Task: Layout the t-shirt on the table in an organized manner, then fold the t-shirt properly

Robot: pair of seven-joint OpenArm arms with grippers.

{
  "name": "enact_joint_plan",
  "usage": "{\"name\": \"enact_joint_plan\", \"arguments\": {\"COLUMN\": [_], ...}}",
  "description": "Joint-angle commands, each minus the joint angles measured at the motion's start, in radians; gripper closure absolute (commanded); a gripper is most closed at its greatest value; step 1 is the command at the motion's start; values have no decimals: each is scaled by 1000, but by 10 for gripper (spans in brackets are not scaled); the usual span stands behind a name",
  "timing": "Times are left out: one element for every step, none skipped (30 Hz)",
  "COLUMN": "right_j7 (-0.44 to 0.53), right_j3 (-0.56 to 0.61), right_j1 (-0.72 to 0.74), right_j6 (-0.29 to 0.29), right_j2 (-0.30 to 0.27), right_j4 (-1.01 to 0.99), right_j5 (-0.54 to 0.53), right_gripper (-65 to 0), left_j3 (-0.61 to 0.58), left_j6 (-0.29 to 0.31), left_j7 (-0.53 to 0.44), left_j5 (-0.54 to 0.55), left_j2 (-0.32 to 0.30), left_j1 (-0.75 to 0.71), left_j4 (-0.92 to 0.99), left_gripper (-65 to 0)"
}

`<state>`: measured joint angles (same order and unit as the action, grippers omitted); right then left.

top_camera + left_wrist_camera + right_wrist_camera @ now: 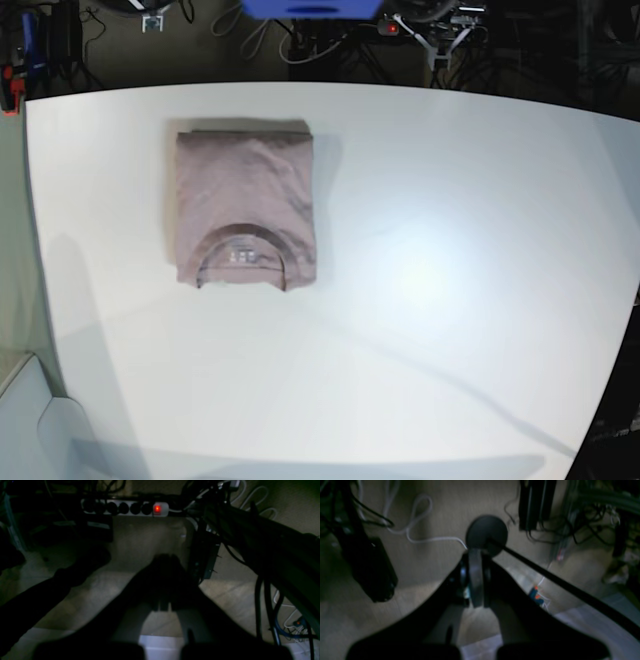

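I see the t-shirt [245, 212] folded into a neat upright rectangle on the white bench [430, 280], in the far left part of the base view. Its collar curve and pale neck label face up at the edge farthest from me. Nothing touches it, and my left hand shows at the top edge of that view.

Both wrist cameras look down past the bench toward a dim floor, so the shirt lies well apart from either hand. My left hand [163, 606] shows as a dark shape with its fingers pressed together and nothing between them; beyond it sits a power strip [125, 508] with a glowing red switch. My right hand [476, 580] is likewise pressed together and holds nothing, with a round dark disc [486, 533] and a looping white cable [415, 520] on the floor beyond it.
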<state>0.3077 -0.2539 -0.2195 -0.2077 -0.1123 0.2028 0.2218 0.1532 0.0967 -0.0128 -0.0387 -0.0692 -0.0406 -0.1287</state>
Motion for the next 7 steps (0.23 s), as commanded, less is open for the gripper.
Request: {"name": "enact_joint_plan", "arguments": {"right_j7": [2,2,2,2,0,-3,-5], "right_j3": [-2,-2,-2,-2,-2,-2,-2], "right_j1": [-16,-16,-16,-16,-14,-13,-10], "right_j6": [-19,-19,-19,-19,-19,-19,-19], "right_j2": [-5,-5,-5,-5,-3,-2,0], "right_j4": [-1,-1,-1,-1,-1,-1,-1], "right_j5": [-3,-3,-3,-3,-3,-3,-3], "right_gripper": [0,0,0,0,0,0,0], "left_j3": [1,3,3,3,-5,-5,-5], "left_j6": [-7,-7,-7,-7,-7,-7,-7], "left_j7": [-11,-11,-9,-5,-5,-3,-6], "left_j5": [4,6,16,33,43,47,46], "left_j2": [-5,-5,-5,-5,-5,-5,-5], "left_j1": [-2,-2,-2,-2,-3,-6,-6], "left_j4": [-2,-2,-1,-1,1,1,1], "left_gripper": [-1,-1,-1,-1,-1,-1,-2]}}
